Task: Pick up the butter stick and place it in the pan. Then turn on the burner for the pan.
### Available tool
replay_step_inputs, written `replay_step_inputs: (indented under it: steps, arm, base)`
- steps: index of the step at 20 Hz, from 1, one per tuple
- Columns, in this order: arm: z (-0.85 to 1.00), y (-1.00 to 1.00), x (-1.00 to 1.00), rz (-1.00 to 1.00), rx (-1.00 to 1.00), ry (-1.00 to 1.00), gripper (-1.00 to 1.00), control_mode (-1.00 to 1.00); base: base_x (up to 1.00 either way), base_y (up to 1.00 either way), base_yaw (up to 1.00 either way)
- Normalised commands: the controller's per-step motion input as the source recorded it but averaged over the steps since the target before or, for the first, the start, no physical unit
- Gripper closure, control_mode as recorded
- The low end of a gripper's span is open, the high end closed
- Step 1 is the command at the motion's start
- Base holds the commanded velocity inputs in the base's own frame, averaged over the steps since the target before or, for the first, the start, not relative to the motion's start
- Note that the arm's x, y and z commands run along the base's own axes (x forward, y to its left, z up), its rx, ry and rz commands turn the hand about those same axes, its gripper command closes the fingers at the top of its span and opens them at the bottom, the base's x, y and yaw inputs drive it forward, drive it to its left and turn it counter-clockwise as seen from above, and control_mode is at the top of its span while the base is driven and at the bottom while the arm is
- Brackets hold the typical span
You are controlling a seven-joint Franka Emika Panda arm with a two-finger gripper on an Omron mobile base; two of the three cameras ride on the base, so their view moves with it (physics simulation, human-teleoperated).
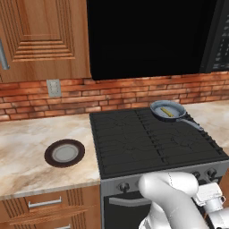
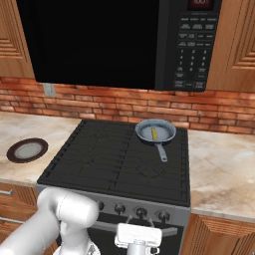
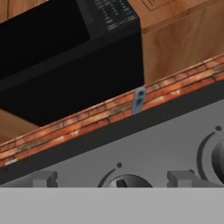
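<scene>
- The butter stick (image 1: 166, 111) lies inside the pan (image 1: 157, 106), on its light grey bottom; in the right base view I see the butter stick (image 2: 154, 133) as a thin yellow bar near the middle of the pan (image 2: 168, 128)
- The pan stands on the stove (image 1: 134, 143) at the back right burner, at about 1 o'clock from the stove's centre, and its long handle (image 2: 161, 151) points toward 5 o'clock, to the front
- My gripper (image 3: 111, 179) is low in front of the stove's front panel (image 3: 144, 148), just before a knob (image 3: 127, 180); my two finger tips (image 3: 43, 178) stand at both sides of this knob with a gap between them, so my tool is released and grasps nothing
- A second knob (image 3: 217, 155) is at 3 o'clock from my gripper
- In the right base view the row of knobs (image 2: 141, 212) is at the front edge, and my hand is just below it
- A dark brown plate (image 1: 64, 153) lies on the counter (image 1: 27, 152) at 9 o'clock from the stove
- The microwave (image 2: 194, 45) hangs above the stove at 12 o'clock
</scene>
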Motion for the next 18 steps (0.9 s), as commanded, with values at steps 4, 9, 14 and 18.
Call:
replay_step_inputs:
  steps: [4,9,14,18]
  arm:
    - [0.00,0.10,0.19,0.00,0.00,0.00,-1.00,-1.00]
    - [0.00,0.00,0.22,0.00,0.00,0.00,-1.00,-1.00]
    - [-0.03,-0.07,0.21,0.00,0.00,0.00,-1.00,-1.00]
    - [-0.05,-0.03,0.07,0.00,0.00,0.00,-1.00,-1.00]
  base:
    - [0.00,0.00,0.00]
    - [0.00,0.00,0.00]
    - [0.00,0.00,0.00]
    - [0.00,0.00,0.00]
